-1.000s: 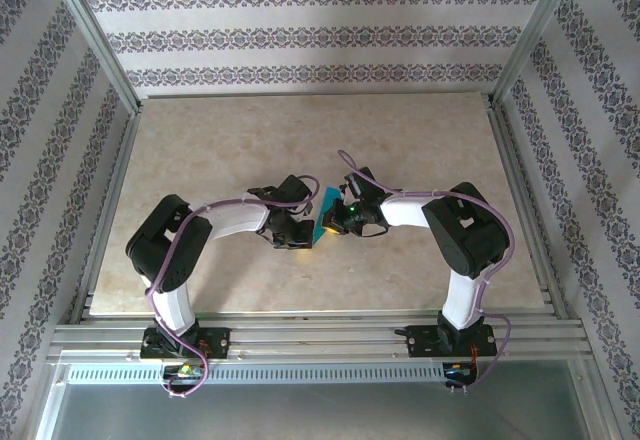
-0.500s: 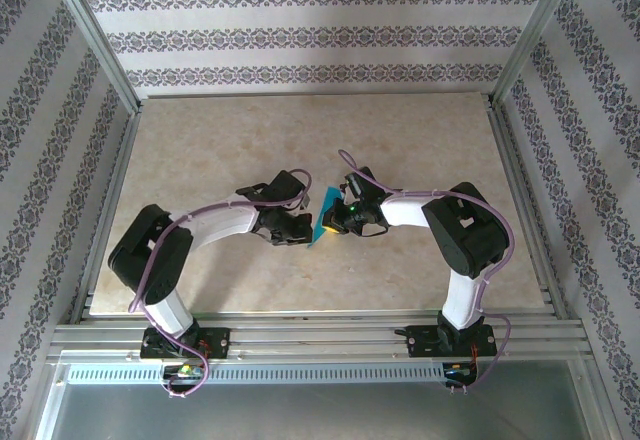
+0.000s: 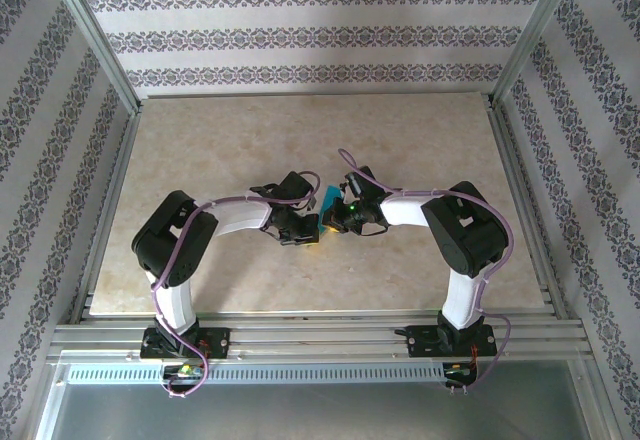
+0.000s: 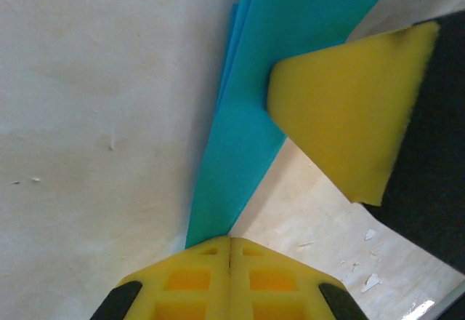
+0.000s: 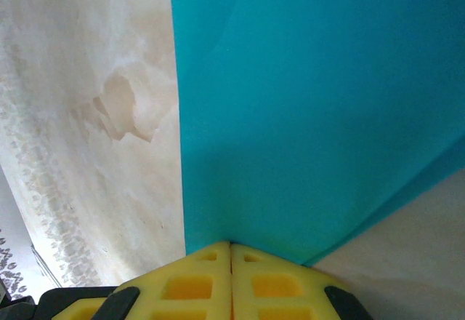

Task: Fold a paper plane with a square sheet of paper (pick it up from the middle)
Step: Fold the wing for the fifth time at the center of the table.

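clamping teal paper (image 4: 243, 145), left pincer (image 4: 229, 241), right pincer (image 5: 231, 244), left wrist showing layers

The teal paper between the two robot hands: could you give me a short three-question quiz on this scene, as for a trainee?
1. True or false: the left hand is shut on the thin teal-blue folded paper.
2. The right hand is: A open and empty; B shut on the paper; C resting on the wall.
3. What colour are both hands' fingertips?
Key: 1 true; 2 B; 3 yellow.
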Controlling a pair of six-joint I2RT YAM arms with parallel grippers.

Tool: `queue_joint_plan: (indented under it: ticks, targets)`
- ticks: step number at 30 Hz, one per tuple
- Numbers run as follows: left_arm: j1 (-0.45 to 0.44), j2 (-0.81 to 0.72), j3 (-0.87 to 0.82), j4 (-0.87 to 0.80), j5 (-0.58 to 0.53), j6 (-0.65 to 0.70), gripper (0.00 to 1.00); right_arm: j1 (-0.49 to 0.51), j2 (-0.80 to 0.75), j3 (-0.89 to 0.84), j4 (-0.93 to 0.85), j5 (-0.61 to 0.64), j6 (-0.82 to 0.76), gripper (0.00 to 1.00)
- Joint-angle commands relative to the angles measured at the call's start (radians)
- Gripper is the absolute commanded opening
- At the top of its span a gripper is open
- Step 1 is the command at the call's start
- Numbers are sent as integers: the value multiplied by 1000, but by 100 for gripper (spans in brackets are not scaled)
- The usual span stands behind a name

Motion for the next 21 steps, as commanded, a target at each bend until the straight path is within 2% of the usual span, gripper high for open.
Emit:
queue_joint_plan:
  ticks: [1, 11, 15, 21]
  targets:
    - [7, -1, -61, -28, -51, 6, 0, -22, 80, -40, -116, 149, 20, 8]
    - [4, -151, -282, -38, -27, -16, 0, -27, 92, -43, -111, 153, 29, 7]
    - [11, -223, -222, -21, -7, 5, 0, -26, 92, -43, -111, 149, 22, 7]
    - [31, -199, -113, 164, -12, -45, 0, -19, 88, -37, -91, 130, 15, 7]
